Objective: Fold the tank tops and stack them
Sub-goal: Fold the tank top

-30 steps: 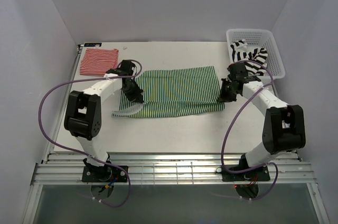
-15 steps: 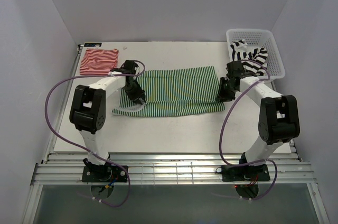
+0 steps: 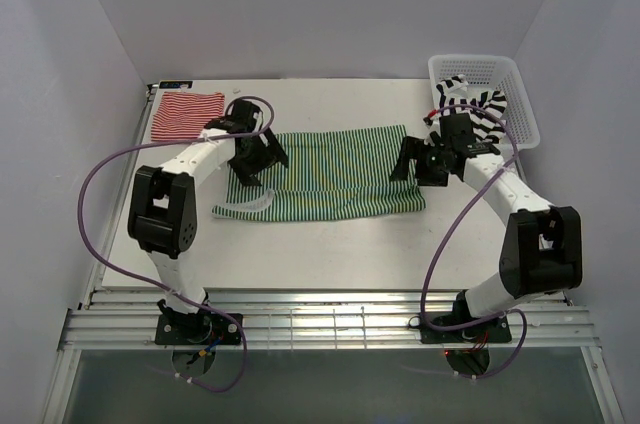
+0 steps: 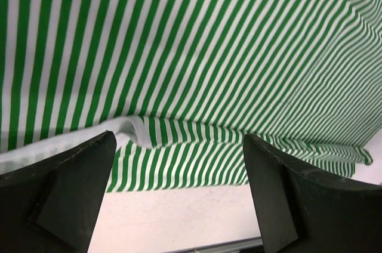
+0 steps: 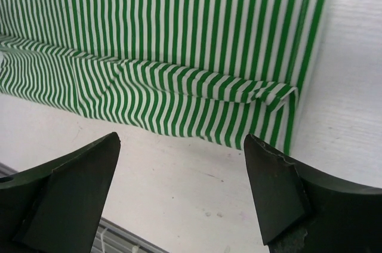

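The green-and-white tank top (image 3: 335, 176) lies flat across the middle of the table (image 3: 330, 244), folded lengthwise, with a white strap loop poking out at its left front. My left gripper (image 3: 262, 166) hovers open over its left end, and in the left wrist view the striped cloth (image 4: 179, 56) lies below the empty gripper (image 4: 179, 139). My right gripper (image 3: 415, 172) hovers open over the right end; its wrist view shows the folded edge (image 5: 179, 86) below the empty gripper (image 5: 182, 138). The red-and-white tank top (image 3: 187, 114) lies folded at the back left. The black-and-white one (image 3: 465, 96) sits in the basket.
The white lattice basket (image 3: 520, 109) stands at the back right corner, close behind my right arm. White walls close in the table on three sides. A metal rail (image 3: 320, 329) runs along the near edge by the arm bases.
Both grippers have gone from shut to open, letting go of the green-and-white top's ends. Both have lifted and drawn back a little from the cloth, which stays flat.
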You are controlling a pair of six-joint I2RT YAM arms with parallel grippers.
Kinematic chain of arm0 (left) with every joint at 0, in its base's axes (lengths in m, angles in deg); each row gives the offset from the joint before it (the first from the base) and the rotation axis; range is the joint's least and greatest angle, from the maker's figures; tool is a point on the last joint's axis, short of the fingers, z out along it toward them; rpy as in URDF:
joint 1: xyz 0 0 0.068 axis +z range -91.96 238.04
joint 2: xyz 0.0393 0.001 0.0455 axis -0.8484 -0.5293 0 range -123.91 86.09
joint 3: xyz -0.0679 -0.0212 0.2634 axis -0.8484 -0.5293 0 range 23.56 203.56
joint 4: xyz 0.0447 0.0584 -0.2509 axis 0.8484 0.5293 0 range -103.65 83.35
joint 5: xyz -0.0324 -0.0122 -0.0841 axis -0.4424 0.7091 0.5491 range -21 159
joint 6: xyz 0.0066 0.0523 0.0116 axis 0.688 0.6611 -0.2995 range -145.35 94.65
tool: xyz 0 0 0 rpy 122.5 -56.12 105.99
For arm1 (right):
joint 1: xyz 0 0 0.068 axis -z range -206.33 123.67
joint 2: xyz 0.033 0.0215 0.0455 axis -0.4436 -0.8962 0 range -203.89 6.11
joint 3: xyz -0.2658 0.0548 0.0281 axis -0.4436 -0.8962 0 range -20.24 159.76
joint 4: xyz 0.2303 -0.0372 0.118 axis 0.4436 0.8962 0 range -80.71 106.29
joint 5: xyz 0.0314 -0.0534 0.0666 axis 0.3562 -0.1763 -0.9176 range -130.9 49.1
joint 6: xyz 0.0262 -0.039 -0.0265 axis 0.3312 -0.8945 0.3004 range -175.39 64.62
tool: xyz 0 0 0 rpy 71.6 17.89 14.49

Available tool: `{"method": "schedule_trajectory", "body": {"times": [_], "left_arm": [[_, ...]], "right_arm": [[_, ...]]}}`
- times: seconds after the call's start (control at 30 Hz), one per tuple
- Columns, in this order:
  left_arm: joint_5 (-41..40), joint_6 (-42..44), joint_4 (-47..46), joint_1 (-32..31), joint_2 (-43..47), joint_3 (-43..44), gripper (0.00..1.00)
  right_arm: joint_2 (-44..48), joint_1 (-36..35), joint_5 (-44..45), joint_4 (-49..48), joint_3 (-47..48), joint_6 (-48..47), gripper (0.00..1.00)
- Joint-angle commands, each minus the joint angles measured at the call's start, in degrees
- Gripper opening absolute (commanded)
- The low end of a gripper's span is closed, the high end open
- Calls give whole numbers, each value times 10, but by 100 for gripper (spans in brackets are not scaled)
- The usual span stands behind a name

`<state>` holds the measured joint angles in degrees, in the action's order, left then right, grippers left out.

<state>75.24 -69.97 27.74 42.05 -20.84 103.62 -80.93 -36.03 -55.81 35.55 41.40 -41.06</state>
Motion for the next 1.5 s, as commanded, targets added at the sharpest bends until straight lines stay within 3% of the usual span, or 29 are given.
{"method": "schedule_trajectory", "body": {"times": [0.0,0.27,0.77,1.1,1.27,1.47], "left_arm": [[20,-6,-14,-21,69,-32,98],[66,-31,-93,-39,100,-137,98],[52,-35,-114,-34,70,-161,98],[23,-33,-113,-11,72,-170,98],[11,-27,-105,7,87,-172,98],[-26,-19,-85,26,122,-177,98]], "right_arm": [[15,-14,-74,-27,-46,-11,90],[-21,-37,-52,-66,-37,-7,90],[-130,-38,-36,-108,9,-1,90],[-189,-37,33,-97,79,21,90],[-175,-37,33,-80,80,13,90],[-82,-37,40,-68,59,-12,90]]}}
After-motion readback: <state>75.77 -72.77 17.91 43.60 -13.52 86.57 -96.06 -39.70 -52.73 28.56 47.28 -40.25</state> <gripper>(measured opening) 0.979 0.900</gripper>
